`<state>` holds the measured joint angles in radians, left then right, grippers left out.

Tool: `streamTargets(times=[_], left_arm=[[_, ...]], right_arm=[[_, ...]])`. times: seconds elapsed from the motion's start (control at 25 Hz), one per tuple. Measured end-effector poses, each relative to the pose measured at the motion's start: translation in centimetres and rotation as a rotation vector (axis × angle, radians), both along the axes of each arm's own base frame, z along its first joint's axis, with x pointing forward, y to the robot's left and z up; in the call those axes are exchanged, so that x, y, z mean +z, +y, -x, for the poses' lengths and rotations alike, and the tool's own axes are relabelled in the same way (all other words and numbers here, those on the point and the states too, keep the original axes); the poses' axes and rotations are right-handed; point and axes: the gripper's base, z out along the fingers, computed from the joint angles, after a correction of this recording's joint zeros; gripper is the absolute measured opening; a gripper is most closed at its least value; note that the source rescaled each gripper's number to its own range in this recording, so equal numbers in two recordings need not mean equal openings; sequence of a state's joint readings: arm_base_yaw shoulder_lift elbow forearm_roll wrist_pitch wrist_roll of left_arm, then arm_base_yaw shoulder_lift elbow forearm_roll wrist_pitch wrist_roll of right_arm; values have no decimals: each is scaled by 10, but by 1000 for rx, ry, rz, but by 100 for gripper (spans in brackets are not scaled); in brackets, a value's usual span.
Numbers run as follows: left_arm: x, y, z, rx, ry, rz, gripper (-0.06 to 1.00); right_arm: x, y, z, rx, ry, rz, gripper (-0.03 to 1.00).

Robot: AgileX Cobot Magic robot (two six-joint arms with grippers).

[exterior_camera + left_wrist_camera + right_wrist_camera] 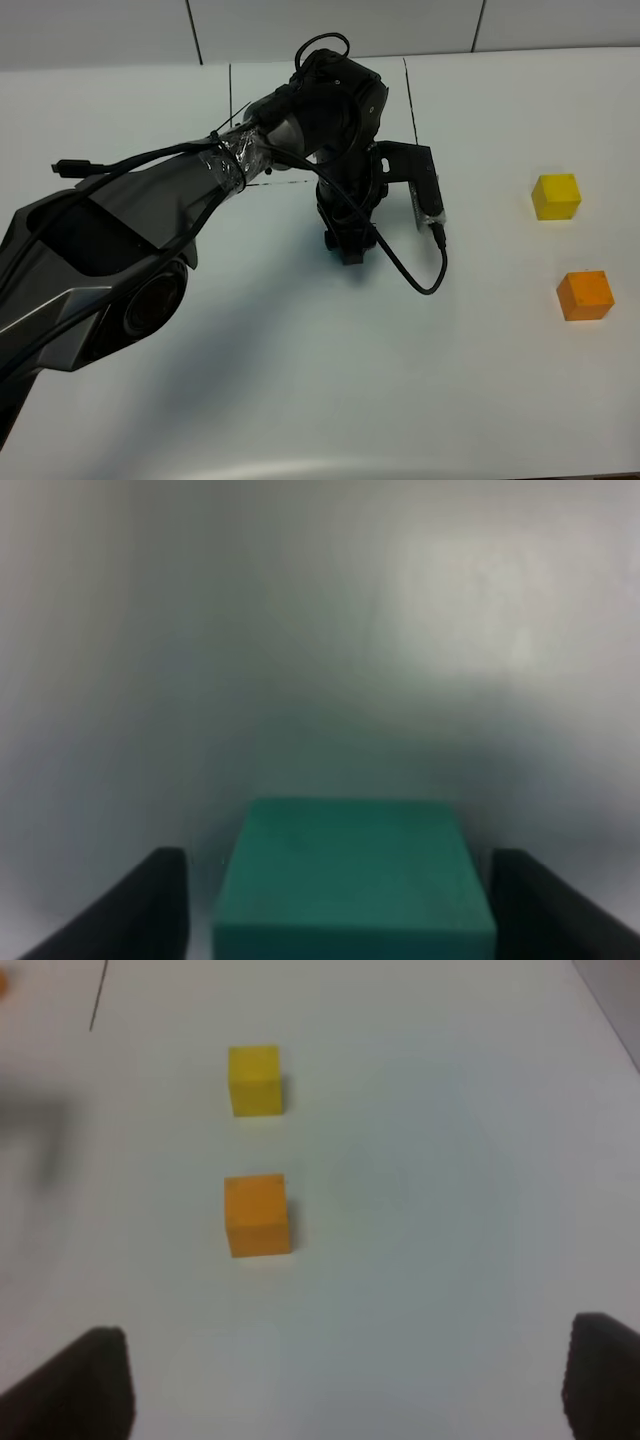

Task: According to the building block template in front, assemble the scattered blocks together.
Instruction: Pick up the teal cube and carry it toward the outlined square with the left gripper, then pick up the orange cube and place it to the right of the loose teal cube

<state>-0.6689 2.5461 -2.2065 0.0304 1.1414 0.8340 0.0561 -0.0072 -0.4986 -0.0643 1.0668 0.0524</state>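
Straddling the teal cube [355, 880], the left gripper [350, 250] stands spread. Its 2 fingers [130, 915] flank the cube's side edges with a slim gap on each side, nothing clamped. From above, that arm reaches to the middle of the white table [300, 400], hiding the cube and most of the black drawn rectangle [411, 95]. Yellow cube [556, 196] and orange cube [585, 295] sit apart toward the right, bare surface all round. Right gripper [345, 1390] faces them, parted wide.
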Motion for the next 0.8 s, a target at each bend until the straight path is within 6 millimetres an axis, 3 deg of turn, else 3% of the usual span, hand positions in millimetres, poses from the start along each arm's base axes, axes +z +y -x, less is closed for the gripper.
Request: streamTargets(times=[0.12,0.2,0.4,0.56,0.8], left_arm=[[11,1,2,10,1,8,77],[25,1,4,14,5,20,85],[58,1,8,45,-24,78,89],[81,6,8,178,-52,117,89],[117,47,-13,506,-167,123,89]], right_arm=[[0,0,0,0,0,0,95],[0,0,0,0,0,0,95],[0,0,0,0,0,0,95],[0,0,0,0,-1,0,95],[0,0,0,0,-1,0,95]])
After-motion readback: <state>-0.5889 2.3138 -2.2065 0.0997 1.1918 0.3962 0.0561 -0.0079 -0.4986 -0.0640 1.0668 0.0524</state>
